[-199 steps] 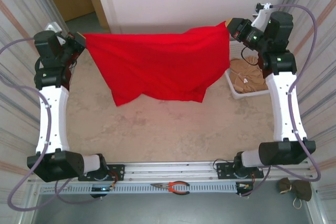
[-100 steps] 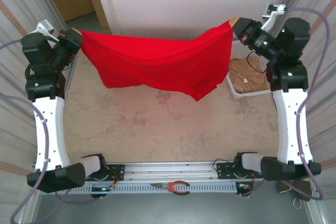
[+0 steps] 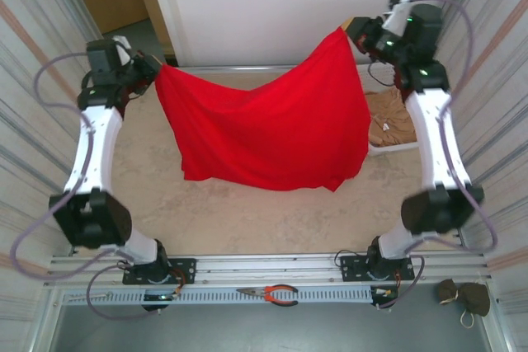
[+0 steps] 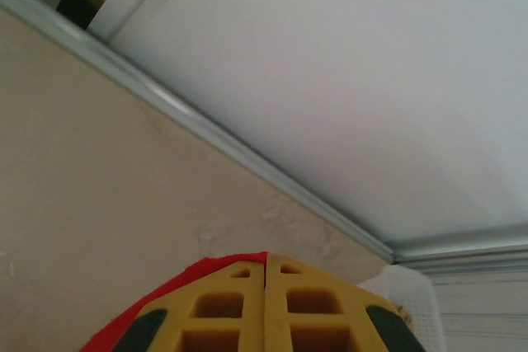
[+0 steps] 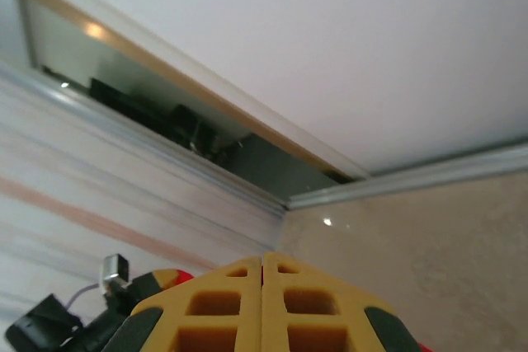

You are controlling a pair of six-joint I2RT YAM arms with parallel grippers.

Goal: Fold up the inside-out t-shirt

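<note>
**Red t-shirt (image 3: 272,125) held aloft.** It is hung as a spread sheet over the far half of the surface (image 3: 247,220). One upper corner is pinched in the left pincer (image 3: 153,68). The other corner, carried higher, is pinched in the right pincer (image 3: 350,32). In both wrist views the yellow fingers (image 4: 223,307) are seen pressed together, with red cloth at their edges. A tan garment (image 3: 388,117) is seen in a white basket (image 3: 379,147) just right of the t-shirt.

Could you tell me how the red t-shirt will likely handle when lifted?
Probably floppy: the red t-shirt sags in folds between the left gripper and right gripper. Likely light, since two corner pinches hold it up.
</note>
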